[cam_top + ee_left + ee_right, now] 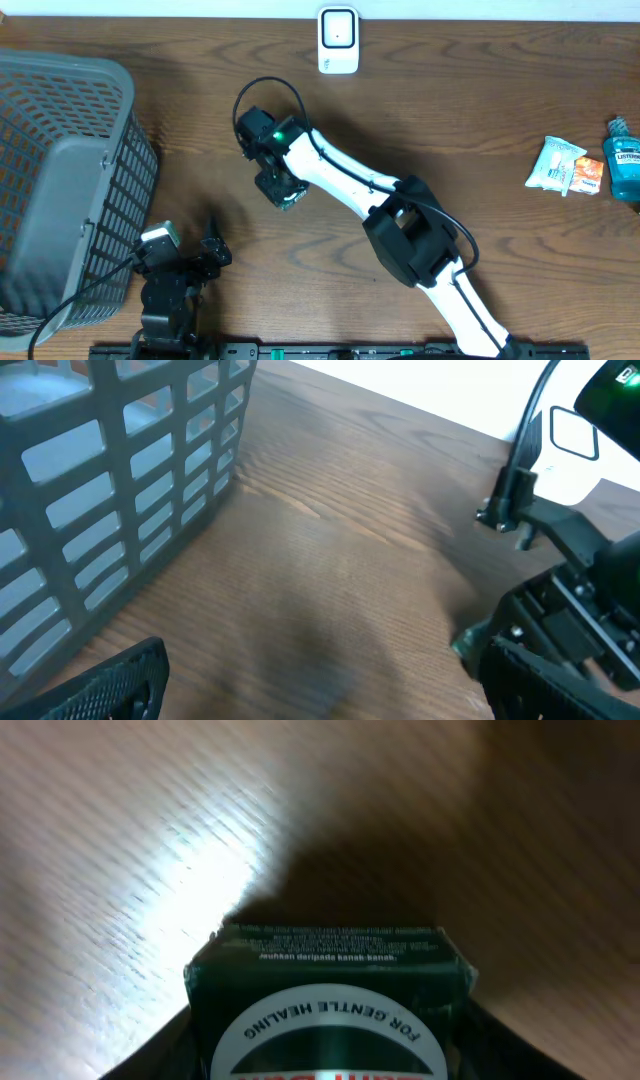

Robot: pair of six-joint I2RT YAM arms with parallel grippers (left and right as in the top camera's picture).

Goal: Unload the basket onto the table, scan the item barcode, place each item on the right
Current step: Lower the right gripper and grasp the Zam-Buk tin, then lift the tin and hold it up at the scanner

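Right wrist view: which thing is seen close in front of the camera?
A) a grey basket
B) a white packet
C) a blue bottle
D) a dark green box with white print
D: a dark green box with white lettering fills the lower middle of this view, on the wooden table.

Shiny wood-grain table (pixel 450 120), grey plastic basket (pixel 128 175), glossy green box (pixel 330 982)

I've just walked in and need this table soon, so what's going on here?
The right gripper sits over a dark green box at mid-table, fingers either side of it; a firm grip can't be confirmed. The white scanner stands at the table's far edge, so no scan yet. The left gripper hangs open beside the grey basket.
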